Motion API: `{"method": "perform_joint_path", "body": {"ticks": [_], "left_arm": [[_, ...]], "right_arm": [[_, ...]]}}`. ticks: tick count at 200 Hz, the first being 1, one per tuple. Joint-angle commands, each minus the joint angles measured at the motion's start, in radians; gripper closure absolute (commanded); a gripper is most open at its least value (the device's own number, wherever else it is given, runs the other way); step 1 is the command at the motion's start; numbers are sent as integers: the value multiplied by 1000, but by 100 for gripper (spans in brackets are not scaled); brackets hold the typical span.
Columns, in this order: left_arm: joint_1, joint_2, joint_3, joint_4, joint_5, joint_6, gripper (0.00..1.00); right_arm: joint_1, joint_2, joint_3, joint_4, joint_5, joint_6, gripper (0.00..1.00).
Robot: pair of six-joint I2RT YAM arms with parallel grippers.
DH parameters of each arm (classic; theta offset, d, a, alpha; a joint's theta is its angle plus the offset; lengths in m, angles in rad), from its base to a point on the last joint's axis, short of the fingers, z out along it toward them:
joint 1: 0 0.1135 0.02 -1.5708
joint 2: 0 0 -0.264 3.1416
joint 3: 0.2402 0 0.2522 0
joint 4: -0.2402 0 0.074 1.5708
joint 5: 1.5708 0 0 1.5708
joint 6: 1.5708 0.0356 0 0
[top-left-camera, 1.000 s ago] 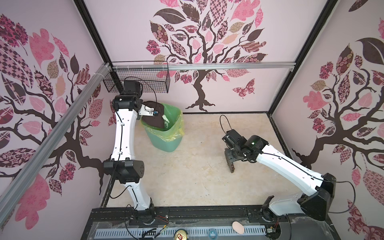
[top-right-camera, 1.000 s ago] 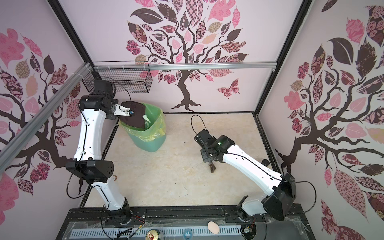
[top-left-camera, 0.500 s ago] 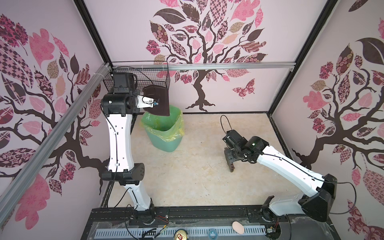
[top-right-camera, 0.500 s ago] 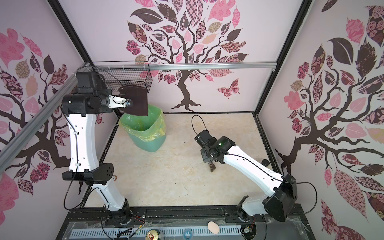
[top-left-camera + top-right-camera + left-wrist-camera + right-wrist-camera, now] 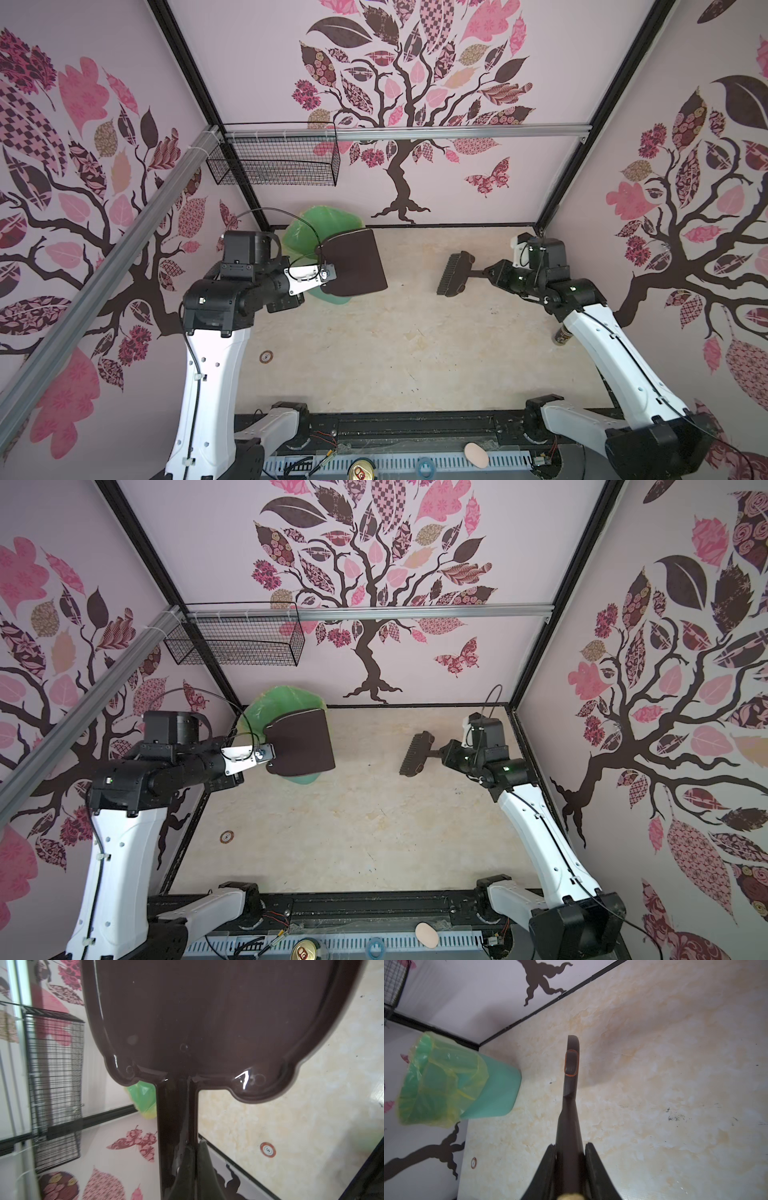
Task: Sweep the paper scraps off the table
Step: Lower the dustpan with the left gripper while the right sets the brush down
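Paper scraps: none can be made out in any view, and whether any lie inside the bin cannot be told.
The table is seen stretched out under both arms. At its far left corner the green bin is partly covered in both top views by the dark dustpan. The dustpan's handle is clamped tight in the left gripper, and the pan is held up in the air. Toward the far right corner the brush is grasped by its handle in the right gripper, jaws pressed on either side. The brush head is raised off the surface and turned toward the middle. A small round disc is spotted by the left edge, and a can at the right edge.
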Motion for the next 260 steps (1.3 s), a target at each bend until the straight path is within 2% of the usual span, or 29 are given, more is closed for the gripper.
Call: {"method": "perform_joint_path", "body": {"ticks": [1, 23, 44, 87, 128, 147, 168, 202, 260], "left_arm": [[-65, -73, -209, 152, 36, -171, 100], [-143, -137, -401, 249, 30, -267, 100], [-198, -170, -567, 367, 20, -336, 100], [-245, -105, -807, 570, 54, -396, 100], [-246, -19, -937, 731, 89, -393, 100], [-246, 3, -956, 757, 122, -397, 100], [-246, 29, -978, 792, 127, -399, 100], [-246, 56, -1004, 824, 131, -398, 100], [-246, 131, -1011, 860, 117, -381, 100]], "right_arm": [[-63, 5, -122, 237, -239, 165, 100], [-79, 31, -259, 450, -287, 285, 100], [-80, 50, -335, 555, -279, 337, 100], [-85, 20, -466, 570, -217, 312, 100], [-106, -21, -630, 610, -184, 319, 100], [-106, -33, -666, 604, -162, 302, 94], [-107, -39, -686, 578, -130, 287, 84], [-107, -20, -710, 531, -90, 260, 78], [-108, 26, -770, 568, -47, 268, 52]]}}
